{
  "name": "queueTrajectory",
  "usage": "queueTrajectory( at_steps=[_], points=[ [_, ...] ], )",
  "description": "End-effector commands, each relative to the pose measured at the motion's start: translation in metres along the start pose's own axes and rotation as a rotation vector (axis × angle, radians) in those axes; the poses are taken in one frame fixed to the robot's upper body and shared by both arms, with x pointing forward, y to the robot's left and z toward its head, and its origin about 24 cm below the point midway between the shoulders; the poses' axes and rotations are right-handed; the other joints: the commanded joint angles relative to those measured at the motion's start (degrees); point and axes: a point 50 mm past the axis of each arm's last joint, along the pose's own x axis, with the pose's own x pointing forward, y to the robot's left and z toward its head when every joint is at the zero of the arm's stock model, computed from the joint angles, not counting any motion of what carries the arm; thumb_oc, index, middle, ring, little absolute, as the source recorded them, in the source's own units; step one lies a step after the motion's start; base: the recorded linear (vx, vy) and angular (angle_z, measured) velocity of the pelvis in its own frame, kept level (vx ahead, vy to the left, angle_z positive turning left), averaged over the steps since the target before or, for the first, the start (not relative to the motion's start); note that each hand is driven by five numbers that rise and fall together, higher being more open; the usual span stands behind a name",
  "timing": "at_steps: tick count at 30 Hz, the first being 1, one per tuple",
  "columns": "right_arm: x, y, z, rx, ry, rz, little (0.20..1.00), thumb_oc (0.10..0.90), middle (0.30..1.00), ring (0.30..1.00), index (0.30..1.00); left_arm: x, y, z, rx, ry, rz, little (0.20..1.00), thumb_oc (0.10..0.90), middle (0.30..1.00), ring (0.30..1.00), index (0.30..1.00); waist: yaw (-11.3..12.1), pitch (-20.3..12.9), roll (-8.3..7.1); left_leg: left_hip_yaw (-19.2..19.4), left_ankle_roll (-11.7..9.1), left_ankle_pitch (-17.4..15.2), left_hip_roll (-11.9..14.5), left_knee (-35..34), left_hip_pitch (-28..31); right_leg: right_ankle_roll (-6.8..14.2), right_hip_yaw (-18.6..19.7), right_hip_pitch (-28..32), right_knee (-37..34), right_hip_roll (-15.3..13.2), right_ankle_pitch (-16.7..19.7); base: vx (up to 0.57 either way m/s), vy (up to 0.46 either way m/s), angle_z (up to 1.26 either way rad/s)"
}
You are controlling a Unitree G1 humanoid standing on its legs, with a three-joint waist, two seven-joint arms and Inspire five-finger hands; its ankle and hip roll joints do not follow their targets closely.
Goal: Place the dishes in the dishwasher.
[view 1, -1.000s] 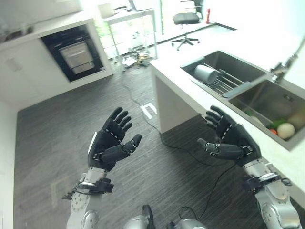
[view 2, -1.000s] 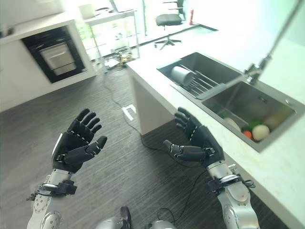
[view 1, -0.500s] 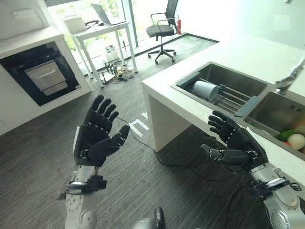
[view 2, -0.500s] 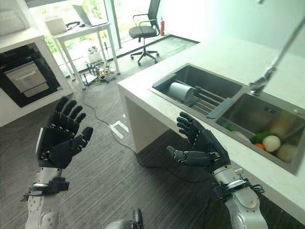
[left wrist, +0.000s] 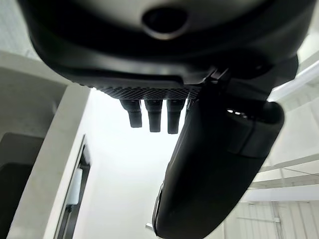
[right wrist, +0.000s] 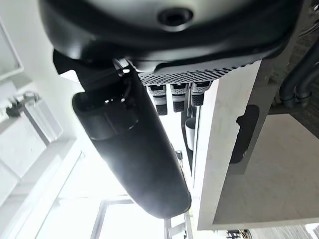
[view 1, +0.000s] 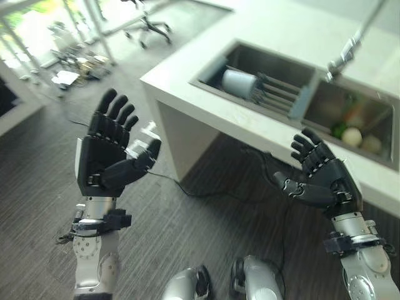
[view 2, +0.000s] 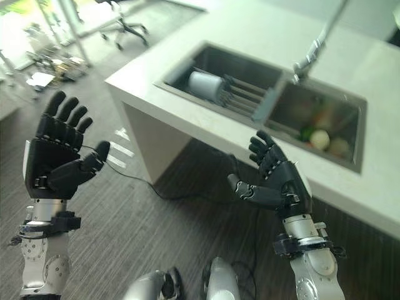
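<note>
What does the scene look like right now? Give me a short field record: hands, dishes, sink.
left hand: open, raised over the floor, holding nothing
right hand: open, raised just before the counter's edge, holding nothing
cup: on its side on the rack in the left sink basin
rack: spans the left sink basin
right sink basin: holds produce
counter: white

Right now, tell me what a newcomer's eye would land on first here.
The two dark hands, left hand and right hand, raised open and empty above the dark floor. Behind the right hand, a white counter holds a double sink, with a cup lying on a rack in one basin and vegetables in the other.
</note>
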Motion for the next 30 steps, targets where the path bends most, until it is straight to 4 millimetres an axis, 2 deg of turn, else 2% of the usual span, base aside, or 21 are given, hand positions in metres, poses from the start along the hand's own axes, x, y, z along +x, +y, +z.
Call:
queueTrajectory(
  at_steps=[1,6,8,9,10,11,12,13,14,15,16,17,18,19,20,21,22,24,26,27,30],
  points=[
    [0.021,0.008,0.039,0.016,-0.314,0.025,0.9,0.8,0.9,0.9,0.9,0.011,-0.02,0.054,0.105,-0.271,-0.159,0.9,0.8,0.9,0.9,0.9,2.43,-5.73,-0.87,-0.41,-5.94,-6.39,1.51,-5.76,8.02,-0.66,-2.31,7.84,-12.26,4.04,11.31,0.28,-0.226,-0.15],
    [0.029,0.01,0.042,-0.004,-0.315,0.009,0.9,0.8,0.9,0.9,0.9,0.018,-0.027,0.054,0.038,-0.284,-0.177,0.9,0.8,0.9,0.9,0.9,1.09,-7.53,-0.2,0.84,-5.42,-8.88,1.71,-5.76,11.66,-2.08,-2.62,9.05,-12.26,5.1,8.69,0.29,-0.197,0.24],
    [0.027,0.006,0.046,-0.023,-0.318,0.006,0.9,0.8,0.9,0.9,0.9,0.018,-0.029,0.056,0.006,-0.306,-0.184,0.9,0.8,0.9,0.9,0.9,-0.07,-8.73,0.21,1.52,-5.98,-9.82,1.99,-5.76,13.63,-3.02,-2.6,8.91,-12.26,5.39,7.82,0.38,-0.206,-0.07],
    [0.025,0.002,0.048,-0.034,-0.315,-0.005,0.9,0.8,0.9,0.9,0.9,0.017,-0.029,0.059,-0.015,-0.322,-0.181,0.9,0.8,0.9,0.9,0.9,-0.81,-9.37,1.01,1.02,-6.64,-10.88,2.55,-5.76,15.53,-3.06,-1.7,9.11,-12.26,6.44,6.35,0.53,-0.262,-0.25],
    [0.022,-0.005,0.052,-0.059,-0.309,-0.013,0.9,0.8,0.9,0.9,0.9,0.016,-0.028,0.061,-0.036,-0.348,-0.164,0.9,0.8,0.9,0.9,0.9,-1.74,-9.93,1.81,1.89,-9.89,-3.36,3.23,-5.76,18.5,-4.94,-1.42,9.17,-12.26,7.81,4.78,0.46,-0.222,-0.19],
    [0.021,-0.006,0.053,-0.065,-0.309,-0.013,0.9,0.8,0.9,0.9,0.9,0.016,-0.028,0.061,-0.039,-0.353,-0.159,0.9,0.8,0.9,0.9,0.9,-1.82,-10.06,1.84,1.98,-11.08,0.2,3.13,-5.76,19.53,-5.48,-1.24,9.33,-12.26,8.09,4.28,0.27,-0.251,-0.28],
    [0.02,-0.008,0.054,-0.075,-0.308,-0.009,0.9,0.8,0.9,0.9,0.9,0.015,-0.029,0.061,-0.052,-0.358,-0.147,0.9,0.8,0.9,0.9,0.9,-1.58,-9.71,0.84,2.67,-12.97,7.08,2.49,-3.99,19.55,-7.03,-1.2,9.67,-12.26,7.44,4.23,0.19,-0.204,-0.37],
    [0.02,-0.008,0.054,-0.091,-0.305,0.0,0.9,0.8,0.9,0.9,0.9,0.014,-0.029,0.06,-0.065,-0.358,-0.135,0.9,0.8,0.9,0.9,0.9,-1.03,-8.91,0.36,0.71,-14.56,10.3,3.08,3.75,14.92,-8.3,0.1,10.77,-12.26,7.66,3.03,0.24,-0.172,-0.4],
    [0.021,-0.008,0.053,-0.098,-0.296,0.015,0.9,0.8,0.9,0.9,0.9,0.011,-0.028,0.058,-0.059,-0.355,-0.113,0.9,0.8,0.9,0.9,0.9,-0.55,-7.85,-0.16,-0.77,-13.68,8.88,3.58,7.28,9.7,-8.52,2.35,12.01,-12.26,8.05,2.48,0.26,-0.048,-0.37],
    [0.023,-0.007,0.053,-0.098,-0.293,0.024,0.9,0.8,0.9,0.9,0.9,0.01,-0.027,0.058,-0.062,-0.354,-0.097,0.9,0.8,0.9,0.9,0.9,-0.34,-7.39,-0.29,-1.4,-12.55,7.27,3.25,5.66,8.05,-8.29,3.79,12.25,-12.26,8.25,2.55,0.23,0.1,-0.6],
    [0.025,-0.006,0.053,-0.098,-0.289,0.037,0.9,0.8,0.9,0.9,0.9,0.009,-0.025,0.057,-0.066,-0.352,-0.069,0.9,0.8,0.9,0.9,0.9,-0.05,-6.98,-0.4,-1.47,-11.2,5.65,2.5,2.26,7.78,-7.72,5.78,12.46,-12.26,8.45,2.68,0.25,0.247,-1.18],
    [0.029,-0.006,0.052,-0.096,-0.282,0.054,0.9,0.8,0.9,0.9,0.9,0.006,-0.02,0.058,-0.074,-0.357,-0.04,0.9,0.8,0.9,0.9,0.9,0.23,-6.58,-0.28,-1.6,-10.05,4.92,2.13,-5.73,8.92,-6.75,9.27,12.69,-12.26,9.15,2.7,0.25,0.312,-1.61],
    [0.03,-0.006,0.052,-0.093,-0.28,0.062,0.9,0.8,0.9,0.9,0.9,0.003,-0.017,0.059,-0.069,-0.364,-0.024,0.9,0.8,0.9,0.9,0.9,0.19,-6.23,0.43,-2.67,-10.26,3.27,3.87,-5.76,6.8,-6.37,11.0,12.74,-12.26,10.38,2.53,0.28,0.408,-1.46],
    [0.029,-0.005,0.051,-0.095,-0.276,0.079,0.9,0.8,0.9,0.9,0.9,-0.001,-0.014,0.062,-0.067,-0.375,-0.014,0.9,0.8,0.9,0.9,0.9,0.65,-6.06,1.63,-6.65,-11.57,2.9,6.31,-5.76,2.2,-5.89,13.8,12.92,-12.26,12.38,1.99,0.2,0.324,-1.31],
    [0.028,-0.004,0.05,-0.096,-0.274,0.082,0.9,0.8,0.9,0.9,0.9,-0.003,-0.013,0.063,-0.068,-0.38,-0.013,0.9,0.8,0.9,0.9,0.9,0.9,-6.04,1.85,-8.27,-12.02,3.26,6.85,-5.76,0.85,-5.76,14.68,13.12,-12.26,12.8,1.65,0.25,0.361,-0.95],
    [0.026,-0.003,0.051,-0.102,-0.273,0.09,0.9,0.8,0.9,0.9,0.9,-0.006,-0.013,0.066,-0.071,-0.393,-0.011,0.9,0.8,0.9,0.9,0.9,1.66,-5.92,2.31,-12.12,-13.35,4.71,8.06,-5.76,-2.25,-5.74,16.11,13.93,-12.26,13.45,0.86,0.23,0.317,-0.96],
    [0.027,-0.002,0.053,-0.102,-0.272,0.104,0.9,0.8,0.9,0.9,0.9,-0.007,-0.012,0.068,-0.064,-0.404,-0.007,0.9,0.8,0.9,0.9,0.9,2.17,-5.69,2.44,-14.08,-13.93,5.86,9.07,-5.76,-4.47,-5.78,17.03,15.2,-12.26,13.35,-0.16,0.21,0.345,-0.89],
    [0.03,0.0,0.057,-0.108,-0.284,0.104,0.9,0.8,0.9,0.9,0.9,-0.008,-0.013,0.07,-0.068,-0.429,-0.014,0.9,0.8,0.9,0.9,0.9,3.12,-5.41,2.61,-15.49,-14.38,6.33,11.22,-5.76,-5.77,-5.4,17.29,16.46,-12.26,12.0,-1.61,0.15,0.382,-1.17],
    [0.03,0.0,0.057,-0.106,-0.283,0.088,0.9,0.8,0.9,0.9,0.9,-0.007,-0.011,0.069,-0.096,-0.428,-0.034,0.9,0.8,0.9,0.9,0.9,3.0,-5.77,3.04,-13.83,-14.76,6.19,12.98,-5.76,-5.58,-4.29,15.88,17.15,-12.26,9.88,-1.95,0.16,0.443,-1.37],
    [0.028,0.0,0.057,-0.103,-0.279,0.082,0.9,0.8,0.9,0.9,0.9,-0.005,-0.01,0.069,-0.108,-0.423,-0.044,0.9,0.8,0.9,0.9,0.9,2.62,-6.21,3.13,-12.65,-14.64,5.56,13.09,-5.76,-4.89,-3.18,15.36,17.7,-12.26,8.61,-1.76,0.16,0.407,-0.93],
    [0.019,-0.001,0.058,-0.083,-0.28,0.055,0.9,0.8,0.9,0.9,0.9,0.001,-0.015,0.073,-0.095,-0.436,-0.101,0.9,0.8,0.9,0.9,0.9,1.91,-6.68,2.46,-11.43,-13.92,3.47,11.29,-5.76,-2.88,-0.4,15.01,17.51,-12.26,5.3,-0.33,0.12,0.369,-0.16]
  ],
)
